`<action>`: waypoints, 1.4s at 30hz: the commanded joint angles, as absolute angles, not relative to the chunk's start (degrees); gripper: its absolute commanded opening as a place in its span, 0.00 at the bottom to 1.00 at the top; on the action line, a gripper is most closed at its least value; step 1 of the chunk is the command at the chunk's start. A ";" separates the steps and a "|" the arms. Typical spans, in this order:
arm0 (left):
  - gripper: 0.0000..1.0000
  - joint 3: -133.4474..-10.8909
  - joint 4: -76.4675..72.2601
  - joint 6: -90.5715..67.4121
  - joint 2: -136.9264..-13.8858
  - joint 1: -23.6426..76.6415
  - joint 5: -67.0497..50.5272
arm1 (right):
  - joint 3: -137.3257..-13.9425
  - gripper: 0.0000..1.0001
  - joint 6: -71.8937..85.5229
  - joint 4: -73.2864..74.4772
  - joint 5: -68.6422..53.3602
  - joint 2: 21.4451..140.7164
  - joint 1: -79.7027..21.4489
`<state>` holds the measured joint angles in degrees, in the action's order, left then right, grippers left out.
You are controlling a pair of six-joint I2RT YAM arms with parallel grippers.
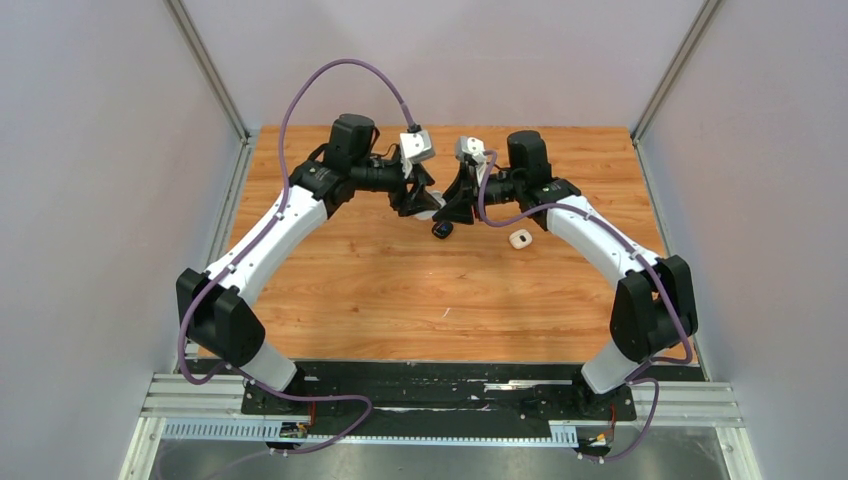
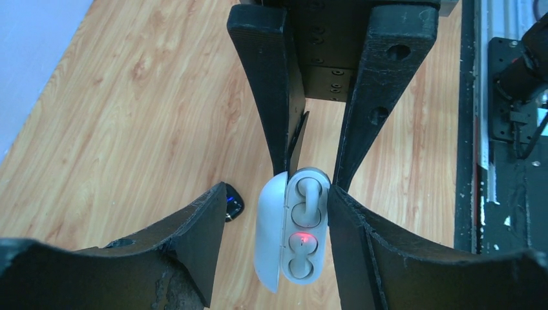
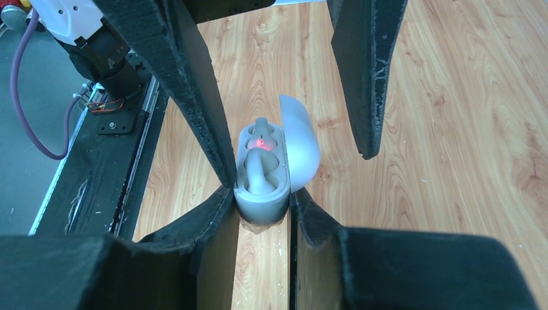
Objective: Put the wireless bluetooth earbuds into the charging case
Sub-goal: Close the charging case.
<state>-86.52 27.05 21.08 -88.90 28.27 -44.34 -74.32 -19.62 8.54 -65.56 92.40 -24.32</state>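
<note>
A white charging case (image 2: 304, 232) with its lid (image 2: 270, 232) open is held above the table between both grippers. My right gripper (image 3: 262, 192) is shut on the case's body (image 3: 262, 194). My left gripper (image 2: 274, 194) is open around the case, and its right finger (image 2: 362, 252) touches the case's side. One white earbud (image 2: 307, 200) sits in one slot, stem showing; it also shows in the right wrist view (image 3: 256, 174). The other slot (image 2: 302, 258) glows red. In the top view the grippers (image 1: 420, 203) (image 1: 452, 210) meet at the table's middle.
A small black item with a blue light (image 1: 442, 230) lies on the wooden table just under the grippers; it shows in the left wrist view (image 2: 232, 206). A closed white case (image 1: 520, 239) lies to the right of it. Grey walls enclose three sides.
</note>
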 commanded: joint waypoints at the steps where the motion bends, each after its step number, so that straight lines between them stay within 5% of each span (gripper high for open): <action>1: 0.66 -88.43 26.56 19.71 -88.70 26.61 -48.00 | -76.86 0.00 -22.62 9.11 -67.94 88.83 -25.14; 30: 0.62 -91.16 26.71 14.30 -90.82 23.82 -52.83 | -78.23 0.00 -29.23 12.81 -67.06 88.48 -26.37; 42: 0.68 -92.06 31.39 18.18 -89.93 23.77 -56.55 | -79.00 0.00 -25.74 12.50 -66.48 89.82 -25.71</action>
